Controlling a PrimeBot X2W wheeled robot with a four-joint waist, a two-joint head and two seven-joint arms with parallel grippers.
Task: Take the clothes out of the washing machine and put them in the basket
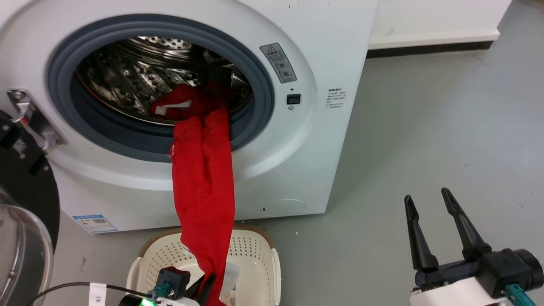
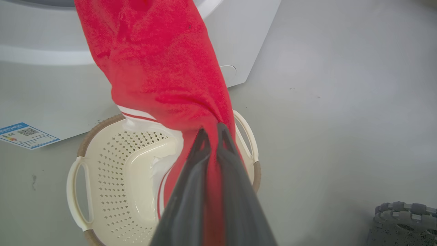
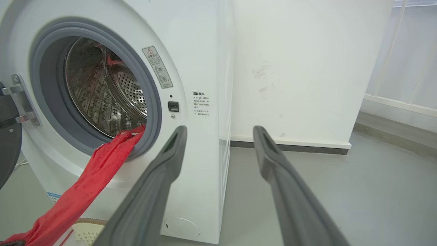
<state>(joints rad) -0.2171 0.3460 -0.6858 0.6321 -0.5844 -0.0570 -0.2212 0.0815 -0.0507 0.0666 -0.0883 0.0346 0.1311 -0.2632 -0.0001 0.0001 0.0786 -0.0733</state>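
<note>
Red fabric spills out of the washing machine's [image 1: 323, 127] round grey-ringed opening at the upper left of the head view. The clothes [image 1: 204, 178] hang as one long twisted rope from the perforated steel drum [image 1: 127, 72], over the rubber lip and down to the cream basket [image 1: 250, 250] at bottom centre. More red, with a white patch, lies bunched in the drum; I cannot tell whether it is a separate garment. White trim with red stripes dangles into the basket beside the hanging cloth. The left gripper [image 2: 212, 130] is pinched tight on the cloth's lower end, just above the basket. The right gripper [image 1: 426, 194], at lower right, is spread wide and holds nothing, over grey floor [image 1: 425, 106].
</note>
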